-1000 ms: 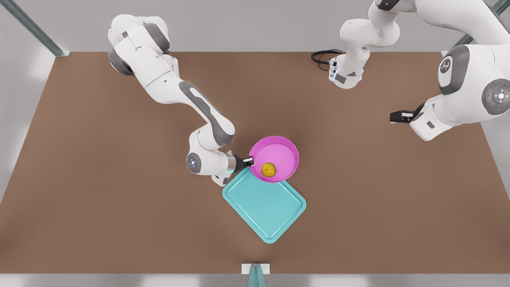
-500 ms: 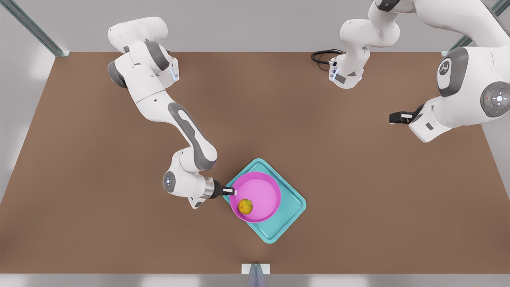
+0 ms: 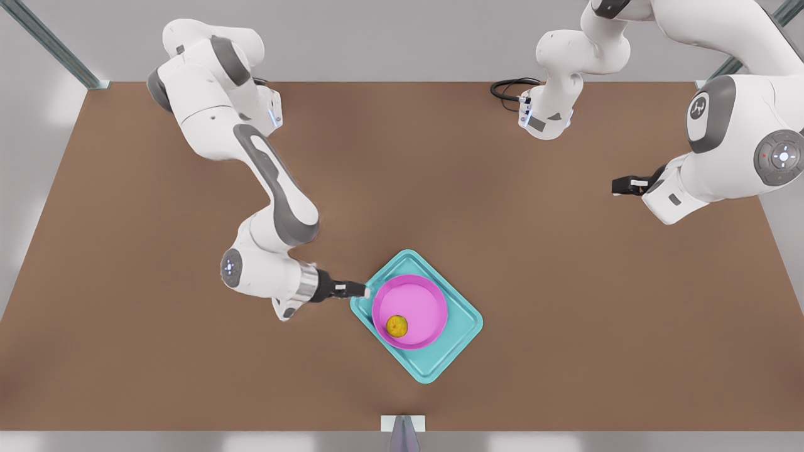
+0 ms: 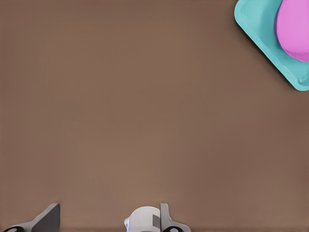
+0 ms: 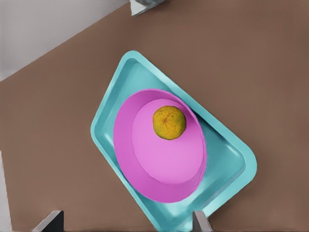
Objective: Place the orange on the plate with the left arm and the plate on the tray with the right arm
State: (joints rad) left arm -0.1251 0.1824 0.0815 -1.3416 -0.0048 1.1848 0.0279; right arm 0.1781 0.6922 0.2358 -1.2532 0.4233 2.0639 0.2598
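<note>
The plate, carrying the orange, is sitting on the tray just beside the right end effector, whose fingers are spread wide.

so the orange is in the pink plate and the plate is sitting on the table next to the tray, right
Not quite. The orange is in the pink plate, but the plate sits on the turquoise tray, not beside it on the table. The right wrist view shows tray rim all around the plate.

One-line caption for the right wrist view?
Orange sits in the pink plate on the turquoise tray.
</note>
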